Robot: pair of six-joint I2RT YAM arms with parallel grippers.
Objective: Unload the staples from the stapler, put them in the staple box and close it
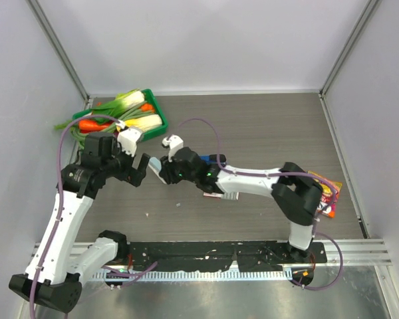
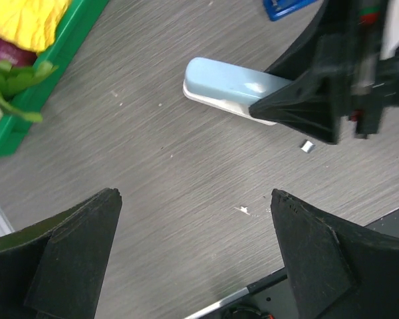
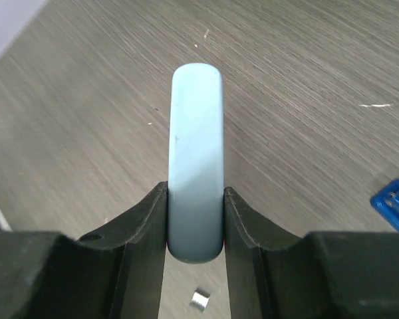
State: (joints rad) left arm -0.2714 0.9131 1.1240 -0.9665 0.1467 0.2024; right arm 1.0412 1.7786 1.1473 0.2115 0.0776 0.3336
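My right gripper [image 1: 161, 170] [image 3: 195, 199] is shut on a pale-blue rounded oblong with a white base [image 3: 196, 146] [image 2: 229, 86] [image 1: 155, 173], gripping its near end well above the table. A dark-blue object [image 1: 217, 159] lies on the table behind the right wrist. Only its corner shows in the right wrist view [image 3: 396, 203] and in the left wrist view [image 2: 286, 6]. A small silvery bit of metal [image 3: 199, 300] [image 2: 307, 146] lies on the table under the right gripper. My left gripper [image 1: 139, 171] [image 2: 196, 199] is open and empty, just left of the oblong.
A green tray [image 1: 161, 109] [image 2: 46, 73] of vegetables stands at the back left. A flat pink-and-white box [image 1: 218, 195] lies partly under the right arm. A colourful packet [image 1: 327, 193] lies at the right edge. A black rail [image 1: 213, 256] runs along the near edge.
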